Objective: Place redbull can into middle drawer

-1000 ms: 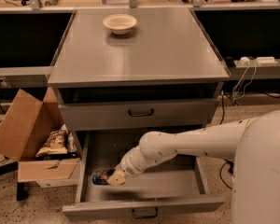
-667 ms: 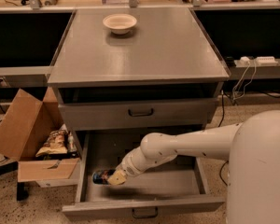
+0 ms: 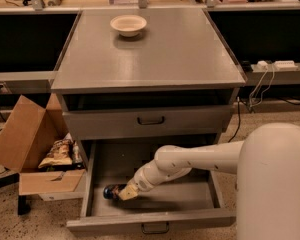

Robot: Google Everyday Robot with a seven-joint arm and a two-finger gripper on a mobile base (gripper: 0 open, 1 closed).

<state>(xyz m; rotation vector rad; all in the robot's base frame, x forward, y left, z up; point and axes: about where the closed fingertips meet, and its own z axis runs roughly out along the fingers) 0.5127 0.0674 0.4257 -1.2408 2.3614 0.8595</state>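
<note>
**Step in hand: setting the can down in the drawer**

1. The middle drawer (image 3: 190,200) is pulled out towards the near side. The arm (image 3: 195,160) reaches into it from the right, passing under the closed upper drawer (image 3: 150,121).
2. The gripper (image 3: 126,192) is low inside the drawer, in its near-left part. Its opening cannot be made out, so it cannot be told whether it has hold of the can.
3. The can (image 3: 110,190) is inside the drawer. It lies on its side with its length running left to right.

**Position of the can relative to the gripper**

- The can is directly left of the gripper tip, and its right end touches or enters the tip.
- The can is close to the drawer's left wall and nearer the front than the back.
- Whether it already rests on the drawer floor or hangs just above it cannot be told.

**Recommended procedure (judgement)**

- Confirm that the can bears on the drawer floor before withdrawing. A can lying on its side may roll.
- Open gently and pause.
- Withdraw to the right and upward along the arm's own line. Keep clear of the left wall and of the underside of the upper drawer.
- Do not brush the can when backing out.
</note>
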